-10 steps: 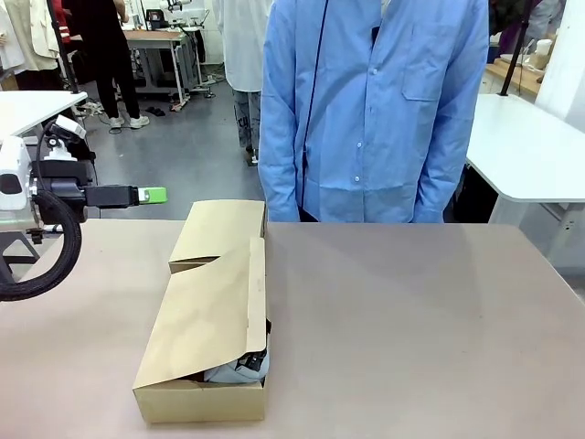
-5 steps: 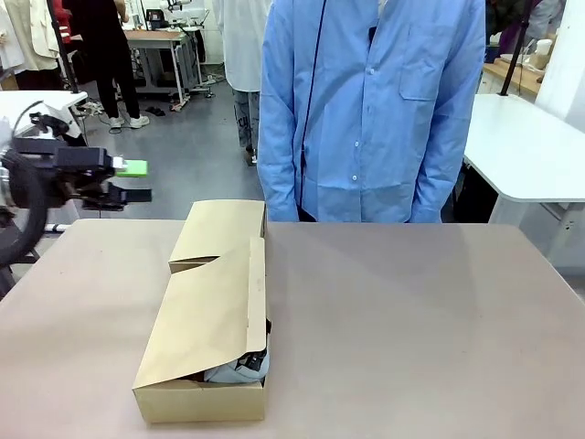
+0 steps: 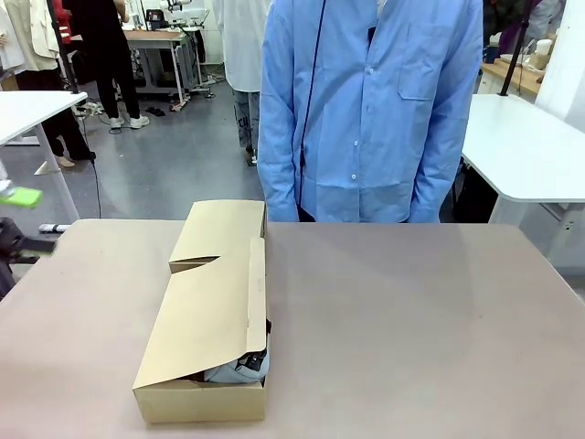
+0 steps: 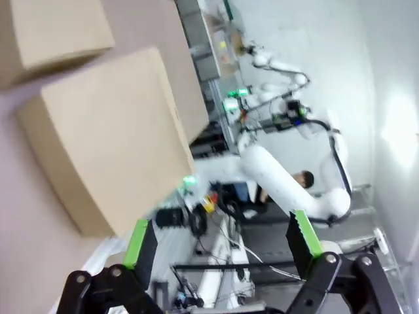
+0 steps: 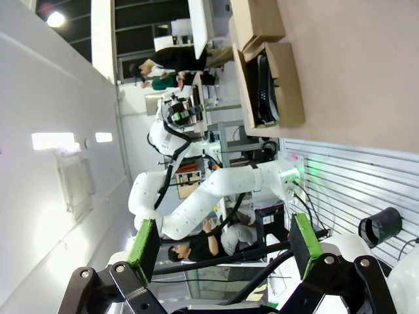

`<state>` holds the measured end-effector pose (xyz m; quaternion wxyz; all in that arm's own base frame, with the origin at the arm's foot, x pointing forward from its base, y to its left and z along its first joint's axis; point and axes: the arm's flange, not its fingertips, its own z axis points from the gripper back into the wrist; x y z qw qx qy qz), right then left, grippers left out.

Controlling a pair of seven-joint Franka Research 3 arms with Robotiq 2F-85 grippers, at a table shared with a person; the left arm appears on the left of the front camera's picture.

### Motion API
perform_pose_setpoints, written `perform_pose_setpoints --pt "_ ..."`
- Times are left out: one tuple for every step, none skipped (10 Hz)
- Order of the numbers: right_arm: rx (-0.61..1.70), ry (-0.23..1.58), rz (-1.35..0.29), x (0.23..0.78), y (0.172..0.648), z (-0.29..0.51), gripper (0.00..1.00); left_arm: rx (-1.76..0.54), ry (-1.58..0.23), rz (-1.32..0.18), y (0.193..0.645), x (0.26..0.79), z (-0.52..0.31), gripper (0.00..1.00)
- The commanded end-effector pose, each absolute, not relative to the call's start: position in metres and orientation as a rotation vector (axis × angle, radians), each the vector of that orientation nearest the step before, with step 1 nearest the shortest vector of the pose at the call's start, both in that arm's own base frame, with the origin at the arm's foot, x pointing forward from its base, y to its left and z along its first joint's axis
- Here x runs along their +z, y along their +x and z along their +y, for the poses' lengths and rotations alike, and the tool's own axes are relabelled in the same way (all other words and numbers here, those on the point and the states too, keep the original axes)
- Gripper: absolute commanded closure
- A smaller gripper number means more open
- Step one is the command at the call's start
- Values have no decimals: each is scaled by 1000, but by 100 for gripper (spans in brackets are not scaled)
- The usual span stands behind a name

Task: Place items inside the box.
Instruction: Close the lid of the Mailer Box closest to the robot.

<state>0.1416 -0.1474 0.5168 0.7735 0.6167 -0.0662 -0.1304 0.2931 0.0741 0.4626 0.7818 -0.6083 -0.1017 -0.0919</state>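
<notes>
While we look across the table (image 3: 411, 320) from the front, we see a tan cardboard box (image 3: 210, 311) lying left of centre, its flaps folded mostly over the top. At its near end a gap shows a grey pouch (image 3: 239, 369) and something dark tucked inside. A person in a blue shirt (image 3: 370, 110) stands at the far edge. At the picture's left edge we catch the left gripper (image 3: 18, 219), blurred, one green pad above and a dark finger below, with a gap between them; the box sits well off to the side of those jaws.

From the left wrist we see the left gripper (image 4: 222, 239) with its two green-padded fingers (image 4: 139, 243) standing wide apart and nothing between them. The box (image 4: 114, 137) lies beyond and above the jaws, well clear of them, and this view is blurred.

From the right wrist we see the right gripper (image 5: 224, 243) with its fingers (image 5: 144, 242) spread wide and nothing held. Far beyond the jaws, near the top of the picture, the box (image 5: 268, 72) shows its open end, with a dark item (image 5: 263, 91) lying inside. Between box and jaws we see the other white arm (image 5: 216, 190).
</notes>
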Motion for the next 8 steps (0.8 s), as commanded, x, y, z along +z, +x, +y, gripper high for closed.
perform_pose_setpoints --pt "-259 1348 -162 519 139 -148 0 -229 -1375 -91 261 432 71 0" --pt "-259 1348 -162 519 139 -148 0 -198 -1314 -220 293 463 74 0" --pt "-259 1348 -162 519 139 -148 0 -198 -1314 -220 293 463 74 0" --pt "-259 1348 -162 519 139 -148 0 -198 -1314 -220 293 463 74 0" --pt "-259 1348 -162 519 139 -148 0 -198 -1314 -220 293 463 74 0" --pt "-259 1348 -162 519 139 -148 0 -198 -1314 -220 293 463 74 0" --pt "-259 1348 -162 519 139 -148 0 -198 -1314 -220 293 463 74 0" --pt "-259 1348 -162 519 139 -148 0 -198 -1314 -220 293 463 74 0"
